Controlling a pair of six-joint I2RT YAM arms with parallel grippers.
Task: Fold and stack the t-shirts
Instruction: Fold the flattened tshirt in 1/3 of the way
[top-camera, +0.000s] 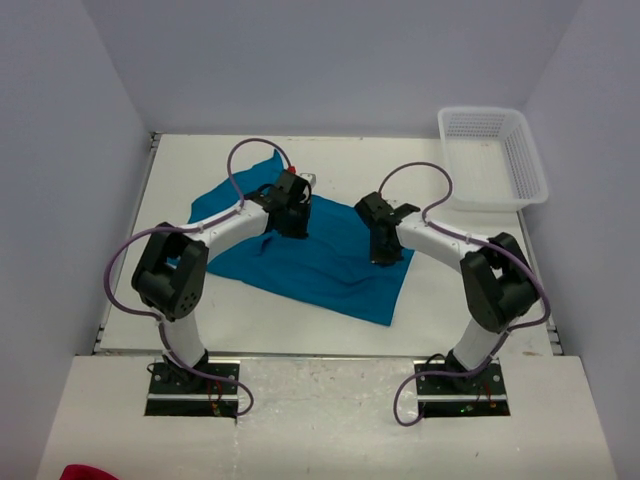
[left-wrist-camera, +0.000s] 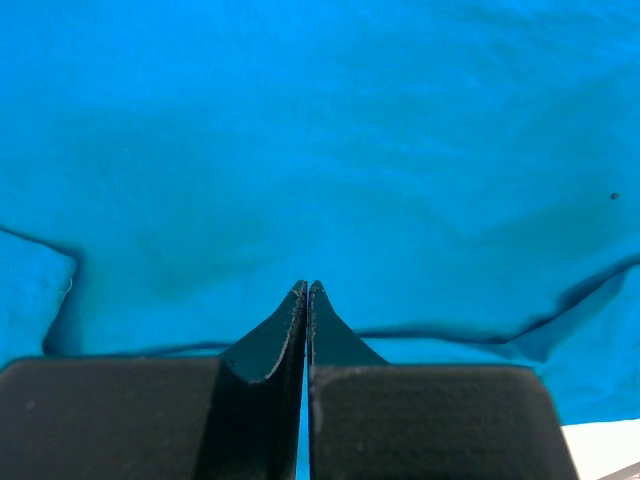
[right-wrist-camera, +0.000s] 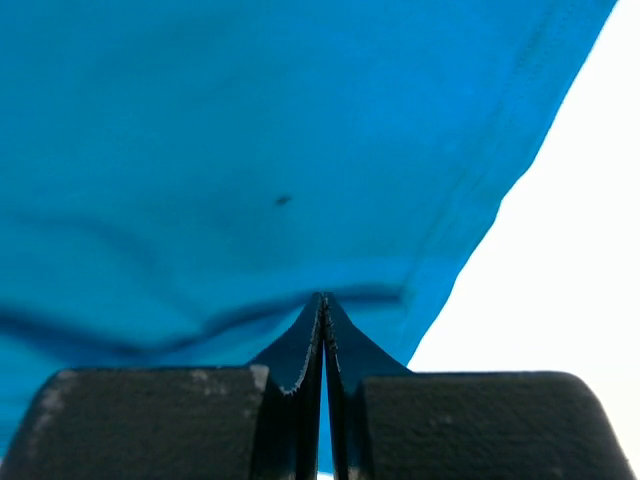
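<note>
- My left gripper (left-wrist-camera: 305, 290) is pressed together, tips over the teal t-shirt (top-camera: 330, 270).
- My right gripper (right-wrist-camera: 322, 298) is pressed together too, near the t-shirt's right edge.
- The t-shirt lies wrinkled mid-table (top-camera: 450, 300).

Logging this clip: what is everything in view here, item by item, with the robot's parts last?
shirt: one, teal-blue, spread and wrinkled on the table, centre-left
basket: one, white, far right corner of the table
table: one, white, under everything
red thing: one, at the bottom left edge of the top view, cut off, so I cannot tell what it is
cables: two, purple, one looping along each arm
left arm: white and black, reaching over the shirt's left part
right arm: white and black, reaching over its right part
left hand: black, shut, tips at a fold in the shirt
right hand: black, shut, tips at a fold near the shirt's edge
</note>
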